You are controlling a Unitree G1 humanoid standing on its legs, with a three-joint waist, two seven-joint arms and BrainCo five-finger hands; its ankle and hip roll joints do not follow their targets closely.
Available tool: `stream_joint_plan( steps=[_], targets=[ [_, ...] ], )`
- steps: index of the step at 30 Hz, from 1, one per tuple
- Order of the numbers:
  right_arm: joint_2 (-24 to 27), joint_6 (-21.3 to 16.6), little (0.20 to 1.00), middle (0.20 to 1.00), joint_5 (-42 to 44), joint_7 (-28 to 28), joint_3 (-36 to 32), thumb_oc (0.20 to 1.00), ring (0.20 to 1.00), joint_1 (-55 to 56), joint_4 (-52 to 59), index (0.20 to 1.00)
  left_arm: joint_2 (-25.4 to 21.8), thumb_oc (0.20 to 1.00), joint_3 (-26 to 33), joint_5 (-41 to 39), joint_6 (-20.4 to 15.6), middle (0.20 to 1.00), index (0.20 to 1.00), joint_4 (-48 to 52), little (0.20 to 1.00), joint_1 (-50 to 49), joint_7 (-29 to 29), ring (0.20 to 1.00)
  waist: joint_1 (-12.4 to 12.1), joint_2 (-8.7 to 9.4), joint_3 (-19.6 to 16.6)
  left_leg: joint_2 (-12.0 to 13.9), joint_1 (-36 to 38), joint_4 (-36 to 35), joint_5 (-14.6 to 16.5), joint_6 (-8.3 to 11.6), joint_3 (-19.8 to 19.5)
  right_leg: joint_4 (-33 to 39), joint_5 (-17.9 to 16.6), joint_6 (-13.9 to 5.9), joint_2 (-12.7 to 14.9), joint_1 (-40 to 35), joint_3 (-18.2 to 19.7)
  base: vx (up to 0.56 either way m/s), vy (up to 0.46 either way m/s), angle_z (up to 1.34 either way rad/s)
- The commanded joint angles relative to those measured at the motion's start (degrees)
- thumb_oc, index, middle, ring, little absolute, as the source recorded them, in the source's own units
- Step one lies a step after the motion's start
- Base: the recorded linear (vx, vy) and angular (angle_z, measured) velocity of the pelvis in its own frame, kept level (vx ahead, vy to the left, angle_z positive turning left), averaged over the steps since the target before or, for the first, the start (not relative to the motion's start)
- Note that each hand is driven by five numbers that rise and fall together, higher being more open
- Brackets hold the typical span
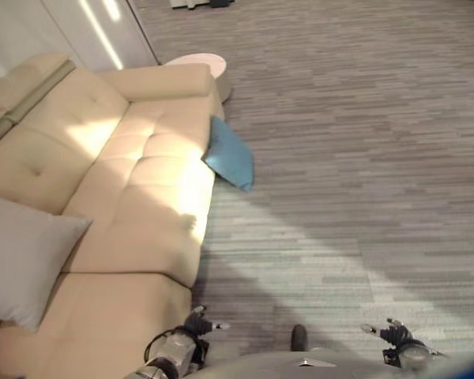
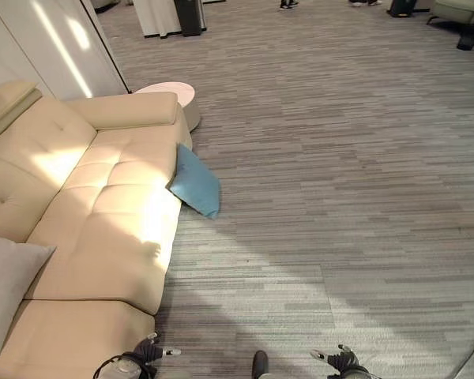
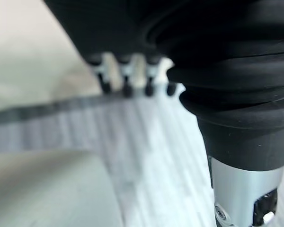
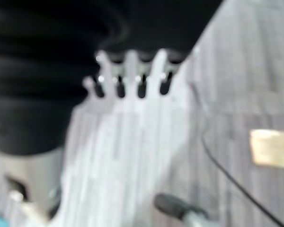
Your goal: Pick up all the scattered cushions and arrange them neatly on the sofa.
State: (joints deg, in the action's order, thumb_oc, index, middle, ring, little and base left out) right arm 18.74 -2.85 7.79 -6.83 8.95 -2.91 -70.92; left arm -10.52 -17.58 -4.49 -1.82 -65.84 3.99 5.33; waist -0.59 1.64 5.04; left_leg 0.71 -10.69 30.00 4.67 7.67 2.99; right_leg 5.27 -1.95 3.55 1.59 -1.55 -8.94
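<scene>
Leaning on the sofa (image 1: 134, 197) front edge, blue cushion (image 1: 229, 154) unplaced; grey cushion (image 1: 24, 260) seated; left hand (image 1: 196, 324), right hand (image 1: 391, 332) fingers apart, empty.

The sofa (image 1: 134, 181) looks like smooth matt leather, the blue cushion (image 1: 229, 154) soft cloth, the floor (image 1: 363, 158) streaked carpet.

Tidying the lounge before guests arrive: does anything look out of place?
Yes. The blue cushion is off the seat, propped on the floor against the sofa front. The grey cushion is already on the sofa.
</scene>
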Motion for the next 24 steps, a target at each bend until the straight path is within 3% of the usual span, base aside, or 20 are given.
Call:
stream_joint_plan(
  steps=[1, 3, 6, 7, 8, 9, 10, 12, 15, 16, 17, 18, 19, 21, 22, 23, 24],
  targets=[
    [3.1, -0.7, 1.0, 1.0, 1.4, -0.3, -0.8, 1.0, 1.0, 0.3, 0.3, 1.0, -0.7, 1.0, -1.3, 0.5, -0.3, 1.0, 1.0, -0.7, 1.0, 2.4, 0.7, 1.0, 0.2, -3.02, 1.6, -2.2, 2.9, -19.5, -5.2, -4.41, 4.4, -7.5, 3.8, -7.94, 0.2, -0.5, 2.1, 0.25, -0.09, 0.3],
    [3.1, -0.8, 1.0, 1.0, 1.1, -0.6, -0.8, 1.0, 1.0, 0.3, 0.5, 1.0, -0.5, 1.0, -1.4, 1.4, -0.1, 1.0, 1.0, -1.0, 1.0, 2.4, 0.9, 1.0, 0.0, -4.3, 1.3, -2.2, 1.6, -25.0, -9.5, -3.65, 6.4, -7.4, 4.8, -7.75, -1.5, -1.9, 2.2, 0.21, -0.078, 0.13],
    [3.2, -0.7, 1.0, 1.0, 0.8, -0.7, -0.7, 1.0, 1.0, 0.3, 0.5, 1.0, -0.6, 1.0, -1.3, 1.5, 0.0, 1.0, 1.0, -0.8, 1.0, 2.1, 1.1, 1.0, -0.8, -4.79, 1.9, -2.9, 1.1, -26.1, -11.0, -3.45, 5.3, -8.7, 6.2, -7.32, -2.5, -3.2, 3.2, 0.26, -0.074, 0.0],
    [3.2, -0.6, 1.0, 1.0, 0.5, -0.4, -0.6, 1.0, 1.0, 0.3, 0.5, 1.0, -0.6, 1.0, -0.7, 1.1, 0.0, 1.0, 1.0, -0.9, 1.0, 1.7, 1.2, 1.0, -0.8, -5.54, 1.6, -3.8, 3.1, -26.8, -9.8, -4.77, 3.4, -12.0, 7.8, -7.43, -2.6, -3.0, 4.0, 0.18, 0.002, -0.26],
    [3.2, -0.6, 1.0, 1.0, 0.5, -0.4, -0.6, 1.0, 1.0, 0.3, 0.5, 1.0, -0.6, 1.0, -0.7, 1.1, 0.0, 1.0, 1.0, -0.9, 1.0, 1.7, 1.2, 1.0, -0.7, -5.51, 1.7, -3.8, 3.2, -26.8, -9.8, -4.78, 3.3, -12.1, 7.9, -7.45, -2.6, -3.1, 4.0, 0.38, 0.036, -0.35],
    [3.2, -0.6, 1.0, 1.0, -0.1, -0.2, -1.0, 1.0, 1.0, 0.4, 0.1, 1.0, -0.4, 1.0, -0.5, 0.7, 0.2, 1.0, 1.0, -0.8, 1.0, 1.3, 1.2, 1.0, -0.7, -6.16, 0.8, -4.8, 4.9, -26.9, -8.4, -6.15, 2.3, -18.5, 8.3, -8.42, -1.7, -2.1, 4.4, 0.2, 0.036, -0.48],
    [3.2, -0.6, 1.0, 1.0, -0.1, -0.2, -1.0, 1.0, 1.0, 0.5, 0.1, 1.0, -0.4, 1.0, -0.5, 0.7, 0.2, 1.0, 1.0, -0.8, 1.0, 1.3, 1.2, 1.0, -0.8, -6.1, 0.8, -4.9, 4.9, -26.9, -8.4, -6.18, 2.3, -18.8, 8.4, -8.45, -1.6, -2.0, 4.5, 0.34, 0.071, -0.6],
    [3.7, -0.6, 1.0, 1.0, -0.3, 0.1, -1.3, 1.0, 1.0, -0.2, 0.0, 1.0, -1.0, 1.0, -1.1, 0.1, 0.3, 1.0, 1.0, 0.4, 1.0, 1.8, 1.0, 1.0, 0.6, -6.28, 2.1, -5.5, 9.6, -27.7, -5.9, -9.46, 1.9, -38.9, 0.2, -11.83, 1.5, 7.0, 5.2, 0.23, 0.032, -0.32],
    [3.3, -0.8, 1.0, 1.0, 0.5, 0.1, -1.8, 1.0, 1.0, -0.3, -0.2, 1.0, -1.3, 1.0, -1.0, -0.4, 0.2, 1.0, 1.0, 0.5, 1.0, 2.1, 1.2, 1.0, 1.8, -6.69, 2.9, -4.8, 11.5, -27.9, -4.5, -9.57, 0.9, -42.6, 1.3, -10.94, 1.2, 11.1, 5.5, 0.16, -0.026, 0.14],
    [3.2, -0.9, 1.0, 1.0, 1.1, 0.2, -2.1, 1.0, 1.0, -0.2, -0.3, 1.0, -1.3, 1.0, -0.8, -0.8, 0.1, 1.0, 1.0, 0.4, 1.0, 1.8, 1.2, 1.0, 2.3, -6.93, 2.9, -4.7, 12.3, -28.3, -4.3, -9.47, 0.6, -41.1, 2.1, -10.59, 1.1, 12.2, 5.4, 0.26, -0.098, 0.17],
    [3.4, -1.2, 1.0, 1.0, 1.5, 0.4, -2.2, 1.0, 1.0, -0.5, -0.3, 1.0, -1.2, 1.0, -0.5, -1.1, -0.2, 1.0, 1.0, 0.2, 1.0, 1.9, 1.2, 1.0, 2.9, -6.99, 2.5, -4.8, 13.6, -29.4, -3.8, -9.01, -0.1, -34.5, 3.9, -9.86, 0.1, 13.8, 5.6, 0.26, -0.097, 0.0],
    [3.4, -1.2, 1.0, 1.0, 1.6, 0.4, -2.2, 1.0, 1.0, -0.5, -0.3, 1.0, -1.2, 1.0, -0.5, -1.1, -0.2, 1.0, 1.0, 0.2, 1.0, 1.9, 1.2, 1.0, 2.9, -7.0, 2.7, -4.7, 13.8, -29.5, -3.8, -9.0, -0.2, -34.5, 3.9, -9.85, 0.1, 13.6, 5.5, 0.26, -0.148, -0.15],
    [3.5, -1.3, 1.0, 1.0, 1.8, 0.3, -2.2, 1.0, 1.0, -0.6, -0.3, 1.0, -1.2, 1.0, -0.3, -1.0, -0.4, 1.0, 1.0, 0.1, 1.0, 2.0, 1.3, 1.0, 3.3, -6.85, 2.5, -4.9, 14.3, -30.0, -3.2, -8.79, -0.3, -29.9, 3.6, -9.8, -0.5, 14.3, 5.9, 0.18, -0.14, -0.07],
    [3.5, -1.4, 1.0, 1.0, 2.7, 0.2, -2.6, 1.0, 1.0, -0.7, 0.0, 1.0, -1.0, 1.0, -0.1, -0.7, -0.5, 1.0, 1.0, -0.6, 1.0, 2.3, 1.3, 1.0, 4.2, -6.37, 2.3, -5.4, 15.7, -30.6, -2.2, -8.3, -1.1, -19.5, 1.3, -10.29, -1.3, 15.3, 7.5, 0.21, -0.168, 0.08],
    [3.5, -1.4, 1.0, 1.0, 2.7, 0.2, -2.6, 1.0, 1.0, -0.7, 0.0, 1.0, -1.0, 1.0, -0.1, -0.7, -0.5, 1.0, 1.0, -0.6, 1.0, 2.3, 1.3, 1.0, 4.2, -6.37, 2.3, -5.4, 15.7, -30.6, -2.2, -8.3, -1.1, -19.5, 1.3, -10.29, -1.3, 15.3, 7.5, 0.26, -0.211, 0.07],
    [3.5, -1.2, 1.0, 1.0, 2.8, -0.1, -2.8, 1.0, 1.0, -0.6, -0.1, 1.0, -0.6, 1.0, -0.1, -0.5, -0.7, 1.0, 1.0, -1.1, 1.0, 2.7, 1.5, 1.0, 4.5, -6.02, 2.0, -5.9, 16.8, -30.5, -1.1, -7.82, -2.1, -12.7, -1.9, -11.38, -0.8, 15.6, 8.0, 0.24, -0.207, 0.23],
    [3.6, -1.0, 1.0, 1.0, 2.5, -0.2, -2.8, 1.0, 1.0, -0.7, -0.1, 1.0, -0.4, 1.0, 0.0, -0.7, -0.8, 1.0, 1.0, -1.4, 1.0, 2.6, 1.4, 1.0, 4.4, -6.17, 1.9, -5.7, 17.5, -30.2, -0.7, -7.45, -2.1, -13.0, -2.4, -11.64, 0.1, 15.0, 6.1, 0.31, -0.279, 0.37]
  ],
)
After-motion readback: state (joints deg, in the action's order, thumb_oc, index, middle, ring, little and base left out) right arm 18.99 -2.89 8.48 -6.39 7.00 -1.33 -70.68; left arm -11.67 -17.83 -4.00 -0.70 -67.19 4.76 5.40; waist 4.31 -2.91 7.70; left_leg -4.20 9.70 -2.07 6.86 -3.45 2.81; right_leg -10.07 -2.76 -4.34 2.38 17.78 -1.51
